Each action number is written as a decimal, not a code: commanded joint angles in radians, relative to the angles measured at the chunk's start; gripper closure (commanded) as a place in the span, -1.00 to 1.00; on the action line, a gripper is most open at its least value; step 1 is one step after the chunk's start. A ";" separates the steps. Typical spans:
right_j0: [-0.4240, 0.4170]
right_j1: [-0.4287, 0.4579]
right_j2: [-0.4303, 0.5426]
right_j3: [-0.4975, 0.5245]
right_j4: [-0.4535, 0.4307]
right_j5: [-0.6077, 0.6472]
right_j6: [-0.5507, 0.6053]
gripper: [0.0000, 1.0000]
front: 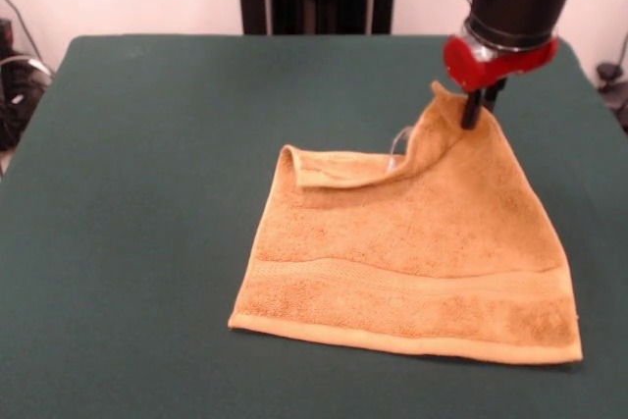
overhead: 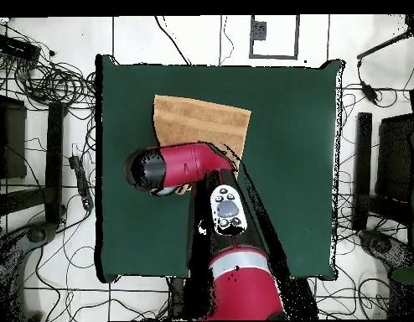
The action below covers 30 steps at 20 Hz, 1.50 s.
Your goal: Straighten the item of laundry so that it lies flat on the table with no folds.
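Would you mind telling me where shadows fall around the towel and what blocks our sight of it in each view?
Front view: even light, with a thin shadow under the towel's near hem, and the gripper hides only the lifted corner. Overhead view: the arm covers the towel's robot-side part, and no clear shadow shows on the table.

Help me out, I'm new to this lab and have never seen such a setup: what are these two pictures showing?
The red and black machine is a robot arm that ends in a gripper. One picture looks across the table toward the robot, so the arm comes down from the top. The other looks straight down, with the robot's base at the bottom. On the green table lies a golden-orange towel. The gripper pinches its far corner and lifts it, so that side rises in a peak. The far edge is curled over near a small white tag, while the near edge lies flat.
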<state>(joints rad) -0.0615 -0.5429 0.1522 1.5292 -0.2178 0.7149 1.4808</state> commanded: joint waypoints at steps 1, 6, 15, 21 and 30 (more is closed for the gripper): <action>-0.020 -0.019 0.092 0.123 0.120 0.045 0.171 1.00; 0.005 0.043 0.079 0.021 0.137 0.084 0.152 1.00; 0.040 0.111 0.020 -0.085 0.108 0.105 0.178 1.00; 0.062 0.151 0.008 -0.136 0.143 0.103 0.238 1.00; 0.122 0.200 -0.017 -0.216 0.182 0.155 0.272 1.00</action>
<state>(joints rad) 0.0006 -0.3966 0.1187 1.3676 -0.1057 0.7632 1.4806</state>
